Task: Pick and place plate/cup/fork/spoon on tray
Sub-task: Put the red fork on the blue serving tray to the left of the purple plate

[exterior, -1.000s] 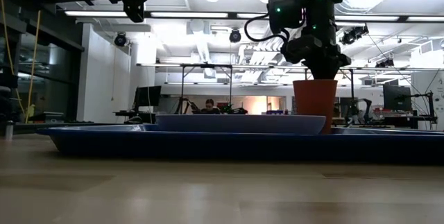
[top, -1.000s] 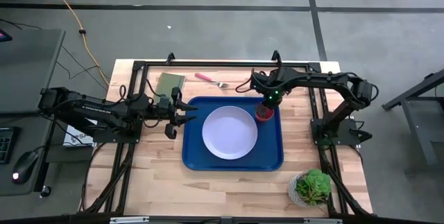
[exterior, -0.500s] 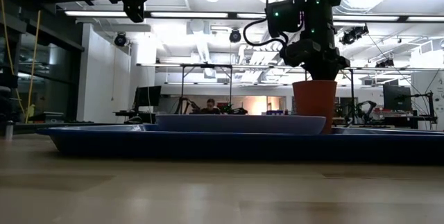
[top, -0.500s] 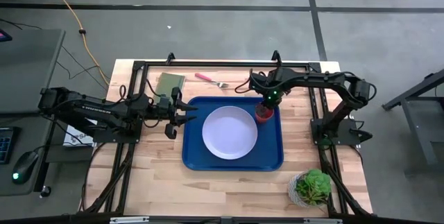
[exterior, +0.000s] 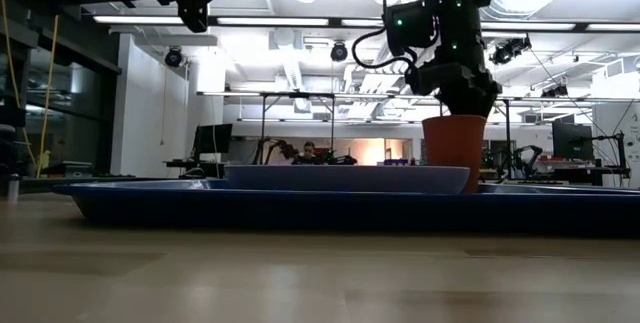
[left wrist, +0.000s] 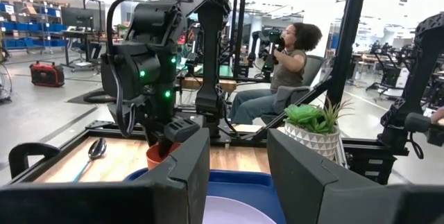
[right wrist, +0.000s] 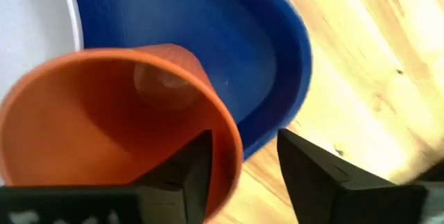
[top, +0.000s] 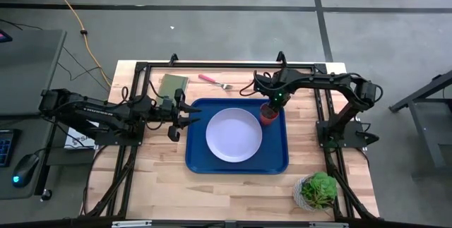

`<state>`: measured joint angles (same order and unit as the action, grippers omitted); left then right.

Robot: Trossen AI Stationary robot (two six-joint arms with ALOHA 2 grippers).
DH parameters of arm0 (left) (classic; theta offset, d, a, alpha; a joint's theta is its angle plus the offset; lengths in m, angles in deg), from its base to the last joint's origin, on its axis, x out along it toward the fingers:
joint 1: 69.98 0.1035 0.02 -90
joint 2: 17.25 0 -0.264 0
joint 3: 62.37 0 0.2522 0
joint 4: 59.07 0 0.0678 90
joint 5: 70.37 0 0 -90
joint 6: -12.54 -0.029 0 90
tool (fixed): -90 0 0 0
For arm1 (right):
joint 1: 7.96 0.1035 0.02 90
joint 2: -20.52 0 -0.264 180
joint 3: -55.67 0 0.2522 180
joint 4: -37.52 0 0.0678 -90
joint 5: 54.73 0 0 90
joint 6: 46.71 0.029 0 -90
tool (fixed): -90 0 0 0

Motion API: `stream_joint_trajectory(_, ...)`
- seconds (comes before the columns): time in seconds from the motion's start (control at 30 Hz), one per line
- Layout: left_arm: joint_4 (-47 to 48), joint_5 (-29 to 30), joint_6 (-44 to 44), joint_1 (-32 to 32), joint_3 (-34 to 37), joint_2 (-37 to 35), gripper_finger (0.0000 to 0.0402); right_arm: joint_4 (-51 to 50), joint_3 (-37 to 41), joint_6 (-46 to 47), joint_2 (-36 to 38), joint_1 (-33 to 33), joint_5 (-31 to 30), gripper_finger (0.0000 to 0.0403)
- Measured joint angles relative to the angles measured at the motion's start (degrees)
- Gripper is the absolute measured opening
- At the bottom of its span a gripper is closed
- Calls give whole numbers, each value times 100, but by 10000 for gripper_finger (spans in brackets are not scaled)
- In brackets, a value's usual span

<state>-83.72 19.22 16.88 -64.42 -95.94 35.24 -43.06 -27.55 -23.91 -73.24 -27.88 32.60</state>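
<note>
Cup (top: 268,116), red plastic, standing upright on the blue tray (top: 201,159) at its far right corner, just beside the plate (top: 234,135). Right gripper (top: 270,106) sits at the cup's rim, one finger inside and one outside; it is opening to release the cup. Placement looks nearly complete; next, lifting clear. Fork (top: 215,82) lies on the desk (top: 155,193) beyond the tray, near the green pad (top: 172,85). Left gripper (top: 192,118) waits spread apart at the tray's left edge. Potted plant (top: 317,190) stands well apart.
</note>
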Motion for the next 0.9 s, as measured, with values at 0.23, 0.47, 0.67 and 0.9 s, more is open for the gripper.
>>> stream_joint_trajectory(0.23, 0, 0, 0, 0, 0, 0, 124, -642, -645, -361, 8, 2, -296, 167)
stream_joint_trajectory(0.47, 2, 0, 0, 2, 0, 0, 124, -728, -1030, -598, 564, 9, -622, 167)
stream_joint_trajectory(0.67, 227, 0, 1, 2, 0, -2, 124, 145, -115, -585, 1874, 313, -880, 167)
stream_joint_trajectory(0.9, 299, 249, -10, 2, -2, 168, 124, 2804, 1703, -554, 3864, 1027, -852, 167)
